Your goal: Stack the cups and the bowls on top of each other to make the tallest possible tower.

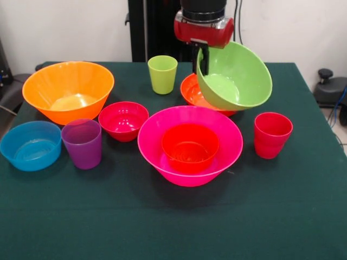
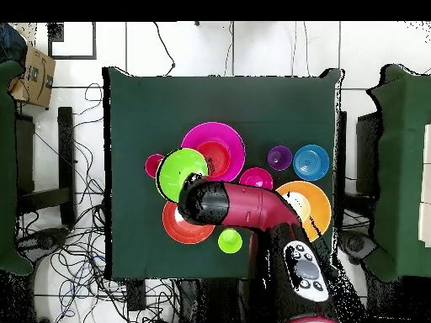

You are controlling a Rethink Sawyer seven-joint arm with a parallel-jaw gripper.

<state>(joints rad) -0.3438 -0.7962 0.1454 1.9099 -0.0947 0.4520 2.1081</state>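
My gripper (image 1: 204, 60) is shut on the left rim of the medium green bowl (image 1: 236, 76) and holds it tilted in the air. It hangs above the medium orange-red bowl (image 1: 191, 92), just behind the tower. The tower is the wide pink bowl (image 1: 157, 138) with the small orange bowl (image 1: 190, 146) nested in it. The lime green cup (image 1: 162, 74), purple cup (image 1: 82, 143) and red cup (image 1: 272, 134) stand upright and apart. In the overhead view the green bowl (image 2: 181, 171) overlaps the pink bowl (image 2: 220, 143), and the arm (image 2: 231, 206) hides the gripper.
The large yellow-orange bowl (image 1: 68, 89) sits at the far left. The small blue bowl (image 1: 31, 145) is in front of it, beside the purple cup. The small red bowl (image 1: 123, 120) sits left of the pink bowl. The green cloth (image 1: 173, 222) stretches towards the near table edge.
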